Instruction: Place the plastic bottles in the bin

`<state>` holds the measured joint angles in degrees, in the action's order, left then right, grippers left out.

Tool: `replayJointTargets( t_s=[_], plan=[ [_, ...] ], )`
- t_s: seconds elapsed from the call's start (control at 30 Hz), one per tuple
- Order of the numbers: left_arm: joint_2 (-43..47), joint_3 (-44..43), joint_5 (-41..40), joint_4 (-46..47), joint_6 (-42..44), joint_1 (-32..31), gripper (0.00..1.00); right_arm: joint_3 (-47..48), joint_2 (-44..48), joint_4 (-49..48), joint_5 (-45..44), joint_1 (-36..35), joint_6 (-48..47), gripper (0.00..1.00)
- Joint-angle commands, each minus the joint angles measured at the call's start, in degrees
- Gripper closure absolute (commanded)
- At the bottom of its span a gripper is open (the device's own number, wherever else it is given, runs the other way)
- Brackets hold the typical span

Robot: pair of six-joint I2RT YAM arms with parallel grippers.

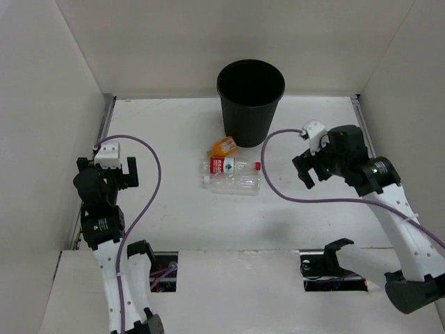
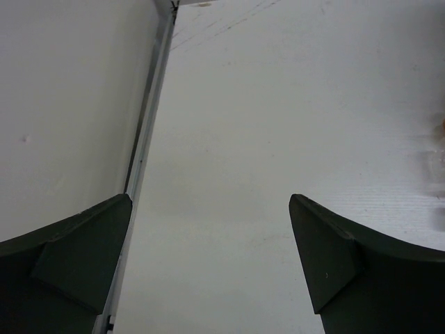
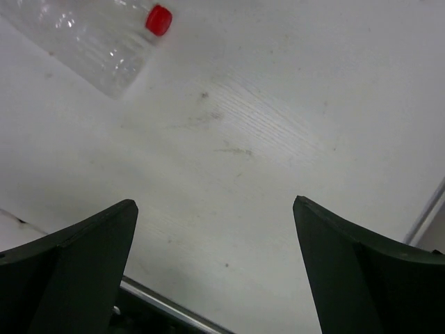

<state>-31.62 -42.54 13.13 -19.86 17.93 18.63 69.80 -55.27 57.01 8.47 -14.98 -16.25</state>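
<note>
The three plastic bottles lie on their sides in front of the black bin (image 1: 250,97). The short orange one (image 1: 224,147) is nearest the bin. The clear one with red label and red cap (image 1: 233,166) lies in front of it, and the clear one with white cap (image 1: 233,184) lies beside that. My right gripper (image 1: 304,171) is open and empty, right of the bottles. In the right wrist view (image 3: 215,205) the red-capped bottle (image 3: 90,35) is at the top left. My left gripper (image 1: 125,174) is open and empty by the left wall, over bare table in the left wrist view (image 2: 211,202).
White walls enclose the table on the left, back and right. A metal rail (image 2: 149,118) runs along the left wall's foot. Purple cables (image 1: 149,188) loop from both arms over the table.
</note>
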Motion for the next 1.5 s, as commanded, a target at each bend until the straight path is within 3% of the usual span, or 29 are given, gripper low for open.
replayJointTargets(
  t_s=[0.0, 0.2, 0.47, 0.7, 1.13, 1.47],
  plan=[
    [2.25, -0.52, -1.95, -0.97, -2.11, 2.85, 0.0, 1.66, -2.47, -4.62, -13.37, -8.94, -10.28, 0.0],
    [5.51, -4.03, -5.56, -2.64, -4.22, 11.63, 0.0, 4.2, -13.89, -9.98, -13.93, -22.92, -12.75, 0.0],
    [8.41, -9.65, -5.22, -4.92, -13.27, 24.03, 0.0, 4.03, -26.98, -19.38, -3.91, -30.41, -11.62, 0.0],
    [10.26, -12.56, -2.31, -7.91, -12.66, 24.48, 0.0, 4.82, -36.22, -26.95, -3.38, -31.03, -7.66, 0.0],
    [9.12, -12.65, -2.31, -6.69, -11.78, 24.22, 0.0, 3.42, -38.25, -28.71, 0.84, -30.76, -2.2, 0.0],
    [9.29, -13.27, -2.31, -6.42, -10.73, 23.51, 0.0, -2.3, -40.89, -30.12, -1.17, -32.96, -19.42, 0.0]
  ],
)
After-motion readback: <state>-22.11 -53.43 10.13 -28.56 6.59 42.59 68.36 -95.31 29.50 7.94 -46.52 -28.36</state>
